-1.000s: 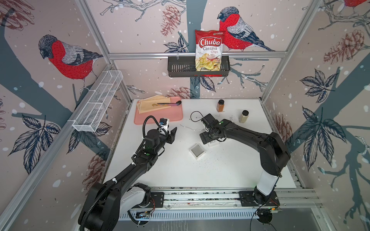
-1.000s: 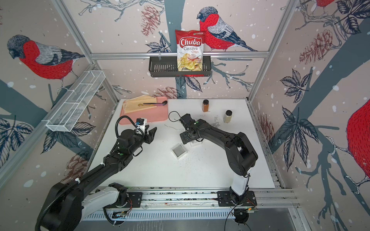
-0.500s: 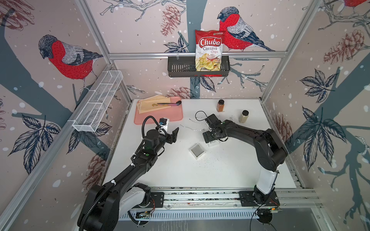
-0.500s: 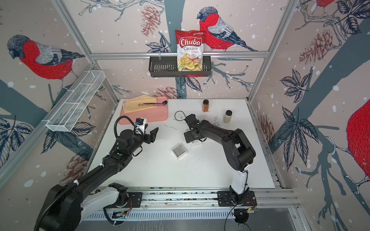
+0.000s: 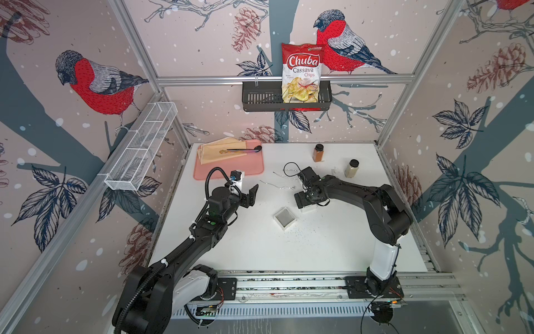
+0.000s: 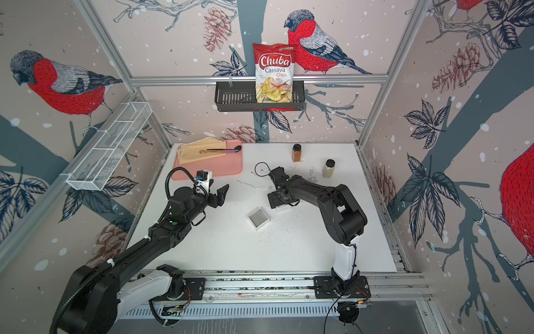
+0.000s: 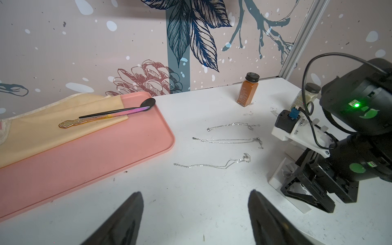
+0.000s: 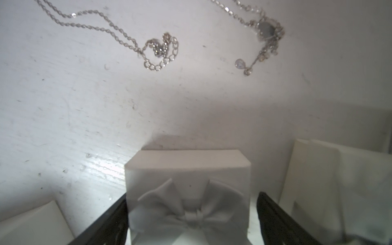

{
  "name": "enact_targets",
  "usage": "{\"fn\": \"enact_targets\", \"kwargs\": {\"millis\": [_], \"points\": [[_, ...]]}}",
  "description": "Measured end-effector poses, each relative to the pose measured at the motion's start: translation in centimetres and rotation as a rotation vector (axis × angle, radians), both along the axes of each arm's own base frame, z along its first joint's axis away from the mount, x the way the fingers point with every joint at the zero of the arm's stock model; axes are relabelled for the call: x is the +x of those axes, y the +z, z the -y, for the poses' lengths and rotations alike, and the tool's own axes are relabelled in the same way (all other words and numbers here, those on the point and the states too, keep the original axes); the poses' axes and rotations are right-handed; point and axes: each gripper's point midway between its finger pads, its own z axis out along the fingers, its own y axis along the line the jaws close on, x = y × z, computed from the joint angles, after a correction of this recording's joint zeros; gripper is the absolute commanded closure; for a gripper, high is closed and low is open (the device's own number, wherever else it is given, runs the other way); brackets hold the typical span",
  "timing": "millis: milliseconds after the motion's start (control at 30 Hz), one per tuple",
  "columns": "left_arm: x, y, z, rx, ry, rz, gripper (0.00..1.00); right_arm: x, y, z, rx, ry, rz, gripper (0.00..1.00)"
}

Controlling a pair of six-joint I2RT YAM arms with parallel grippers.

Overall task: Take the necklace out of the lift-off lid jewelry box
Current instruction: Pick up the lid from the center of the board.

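Since the lid is on, no necklace shows. I judge that it lies inside the box (image 8: 188, 182), which stands on the table (image 5: 318, 254) under the right arm's wrist.

- Right arm (image 5: 361, 193): reaches over the box.
- Left arm (image 5: 202, 231): well apart from the box.
- Tray (image 5: 228, 170): pink, well apart from the box, past the left arm.
- Open box (image 5: 284, 217): grey-lined, near the box but not touching it. Nothing shows inside.
- White piece (image 8: 318, 180): just beside the box. Lid or base, cannot tell.
- Right gripper (image 8: 192, 195): jaws apart, one on each of two opposite sides of the box, with the bow (image 8: 191, 212) between them. One finger looks to be against the wall and the other shows a thin gap, so it is not clamped.
- Left gripper (image 7: 195, 193): jaws wide apart with nothing between them, facing the box from the tray side.
- Chains (image 7: 228, 140): three, loose on the table between box and tray.

Relation that matters: the box sits squarely between the right jaws. It looks about square, with no long axis to favour. The right arm is much the nearer. The next move likely calls for closing on the lid walls and lifting straight up. A tilted pull could drag the base along.
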Motion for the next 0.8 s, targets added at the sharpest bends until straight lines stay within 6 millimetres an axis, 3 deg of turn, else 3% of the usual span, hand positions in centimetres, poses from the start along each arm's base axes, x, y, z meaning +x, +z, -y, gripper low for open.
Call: {"fn": "enact_targets", "kwargs": {"millis": [800], "points": [[0.04, -0.16, 0.06, -0.001, -0.002, -0.006, 0.19, -0.68, -0.62, 0.14, -0.036, -0.009, -0.028, 0.2]]}}
